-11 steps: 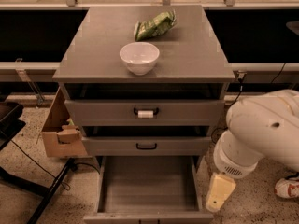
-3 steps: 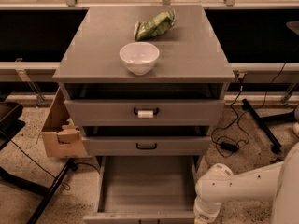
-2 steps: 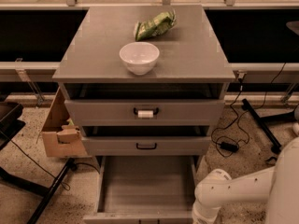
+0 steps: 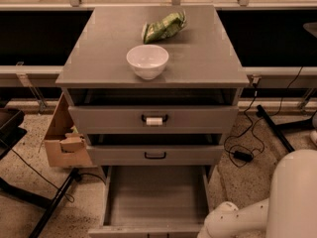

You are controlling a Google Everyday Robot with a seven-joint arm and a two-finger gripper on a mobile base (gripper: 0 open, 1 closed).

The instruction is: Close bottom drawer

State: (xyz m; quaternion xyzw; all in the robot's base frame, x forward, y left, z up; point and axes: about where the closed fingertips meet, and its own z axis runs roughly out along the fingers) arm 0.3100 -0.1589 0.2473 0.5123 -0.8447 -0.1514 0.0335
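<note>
Bottom drawer (image 4: 156, 198) wide open, white arm (image 4: 237, 223) by its right front corner, pincer off-frame, state untellable, cardboard box (image 4: 63, 144) leftward.

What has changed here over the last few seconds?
The robot's arm swung down and leftward, from the right side of the bottom drawer to the lower right corner by its front. The claw, earlier hanging beside the drawer, is now out of view below the picture. Nothing was gripped or released. The drawer stays open just as far; the white bowl and green bag have not moved.
</note>
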